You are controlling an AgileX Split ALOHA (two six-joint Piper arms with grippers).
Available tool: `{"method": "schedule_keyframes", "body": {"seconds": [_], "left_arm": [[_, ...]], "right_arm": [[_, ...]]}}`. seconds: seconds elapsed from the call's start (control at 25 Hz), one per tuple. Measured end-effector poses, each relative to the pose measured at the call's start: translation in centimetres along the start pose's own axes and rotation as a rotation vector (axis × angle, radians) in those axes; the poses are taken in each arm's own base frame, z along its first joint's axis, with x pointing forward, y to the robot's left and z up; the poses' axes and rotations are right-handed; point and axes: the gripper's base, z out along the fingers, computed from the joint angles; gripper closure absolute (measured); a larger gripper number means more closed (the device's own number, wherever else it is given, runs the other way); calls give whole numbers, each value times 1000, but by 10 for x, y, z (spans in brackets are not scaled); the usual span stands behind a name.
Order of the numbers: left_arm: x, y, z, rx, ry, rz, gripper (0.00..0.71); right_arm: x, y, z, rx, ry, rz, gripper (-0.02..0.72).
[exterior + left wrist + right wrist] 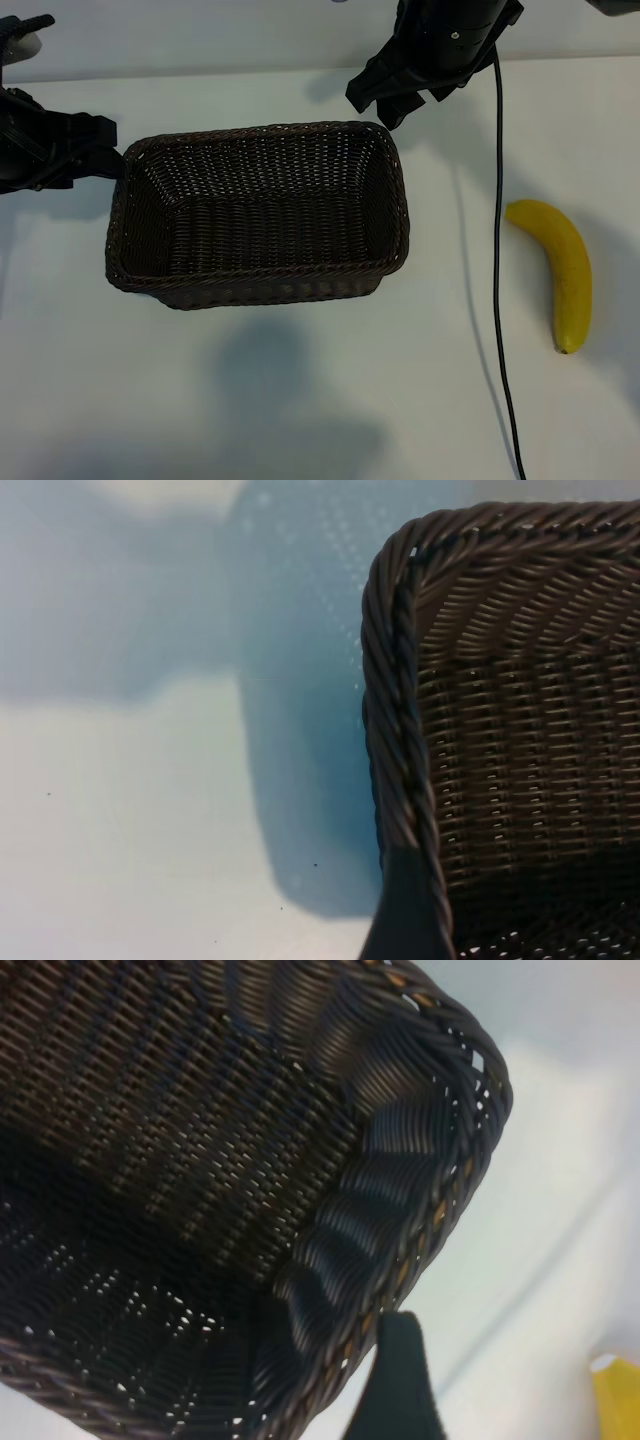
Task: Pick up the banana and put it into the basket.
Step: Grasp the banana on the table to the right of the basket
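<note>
The dark brown wicker basket [250,276] stands empty in the middle of the white table. The yellow banana [562,268] lies on the table to its right, well apart from it. My right gripper [375,108] hangs open over the basket's far right corner and holds nothing. In the right wrist view, one of its fingers [400,1385] is beside the basket rim [470,1110], and an end of the banana [620,1400] shows at the frame's edge. My left gripper [115,148] is open and empty at the basket's left end. In the left wrist view, one finger [400,915] lies against the rim [395,730].
A black cable [497,250] runs from the right arm down across the table, between the basket and the banana. White tabletop shows in front of the basket and around the banana.
</note>
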Motion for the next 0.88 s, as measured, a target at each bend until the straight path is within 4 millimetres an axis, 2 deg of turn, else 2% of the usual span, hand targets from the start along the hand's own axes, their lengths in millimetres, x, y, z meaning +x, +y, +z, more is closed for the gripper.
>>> {"method": "schedule_keyframes", "body": {"seconds": [0.16,0.4,0.6,0.72,0.88], "left_arm": [[0,0,0,0,0,1,118],[0,0,-1,-8,-1,10,118],[0,1,-1,-9,-1,12,118],[0,1,-1,-9,-1,12,118],[0,1,-1,-10,0,14,118]], "right_arm": [[0,-1,0,10,0,5,156],[0,-5,0,55,3,-12,202],[1,-14,-4,151,3,-46,168],[1,-18,-15,205,-18,-61,122],[4,-26,-35,234,-58,-24,104]]}}
